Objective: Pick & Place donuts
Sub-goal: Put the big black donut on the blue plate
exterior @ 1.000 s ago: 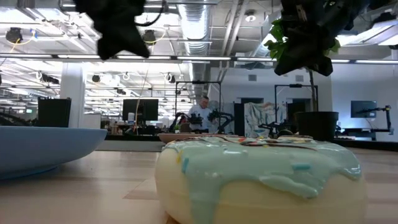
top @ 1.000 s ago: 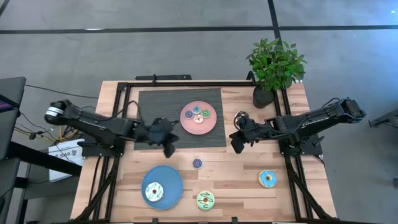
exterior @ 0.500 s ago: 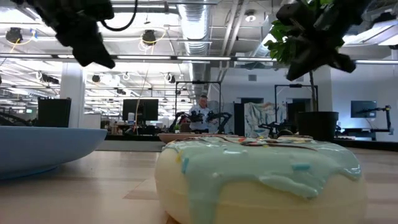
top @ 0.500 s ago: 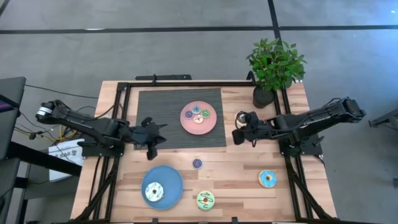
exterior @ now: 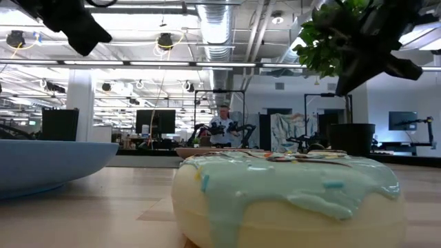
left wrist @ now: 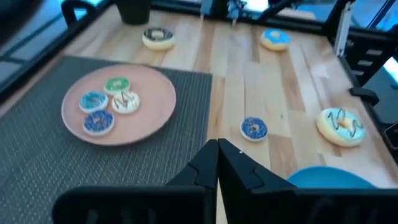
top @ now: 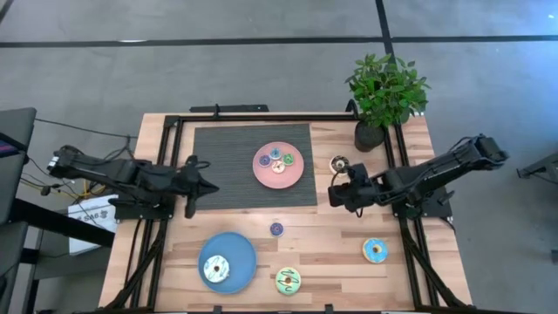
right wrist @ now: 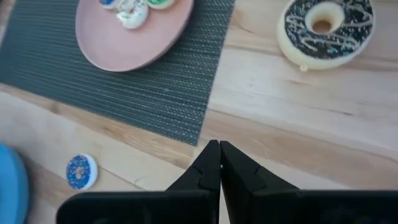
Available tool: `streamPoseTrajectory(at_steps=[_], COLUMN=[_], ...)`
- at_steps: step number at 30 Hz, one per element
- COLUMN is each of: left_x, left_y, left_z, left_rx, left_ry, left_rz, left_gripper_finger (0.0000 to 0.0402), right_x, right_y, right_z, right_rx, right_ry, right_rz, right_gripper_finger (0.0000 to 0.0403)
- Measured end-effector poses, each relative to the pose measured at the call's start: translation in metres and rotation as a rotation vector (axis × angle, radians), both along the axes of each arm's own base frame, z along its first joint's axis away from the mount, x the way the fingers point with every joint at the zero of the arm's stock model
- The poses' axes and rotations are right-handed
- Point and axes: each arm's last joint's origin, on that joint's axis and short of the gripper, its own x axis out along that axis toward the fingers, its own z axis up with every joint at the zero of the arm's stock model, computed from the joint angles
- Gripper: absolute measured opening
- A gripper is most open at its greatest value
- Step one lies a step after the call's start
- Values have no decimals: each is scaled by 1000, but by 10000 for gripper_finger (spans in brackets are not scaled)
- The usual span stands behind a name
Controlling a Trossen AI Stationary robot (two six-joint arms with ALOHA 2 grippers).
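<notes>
My left gripper [top: 207,186] [left wrist: 217,149] is shut and empty over the mat's left edge. My right gripper [top: 335,195] [right wrist: 219,152] is shut and empty above bare wood right of the mat. The pink plate [top: 297,174] [left wrist: 155,93] carries several small donuts [top: 277,161] [left wrist: 126,101]. A brown donut [top: 339,163] [right wrist: 325,25] lies flat near the plant pot. On the wood lie a small purple one [top: 276,228] [left wrist: 253,128], a light blue one [top: 376,250] and a lime one [top: 288,280]. A white donut [top: 214,269] rests on the blue plate [top: 240,253].
A dark ribbed mat [top: 227,148] lies under the pink plate. A potted plant [top: 384,92] stands at the far right corner. Black frame rails [top: 166,157] run along the table's sides. In the low view a pale-iced donut [exterior: 289,200] fills the foreground.
My left gripper has drawn back from the mat toward the table's left edge and risen. My right gripper has pulled slightly toward the right edge. No donut has moved.
</notes>
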Motion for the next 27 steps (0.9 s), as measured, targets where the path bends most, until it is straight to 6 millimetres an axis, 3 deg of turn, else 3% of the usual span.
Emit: streamPoseTrajectory(at_steps=[8,27], left_x=[-10,-10], left_y=[2,3], left_z=[2,2], left_rx=[-17,7], left_ry=[-20,-20], left_rz=[5,22], left_gripper_finger=[0,0], right_x=[7,4], right_y=[7,6], right_z=[-13,-8], right_rx=[18,16], right_ry=[42,24], right_rz=[-33,-21], right_gripper_finger=[0,0])
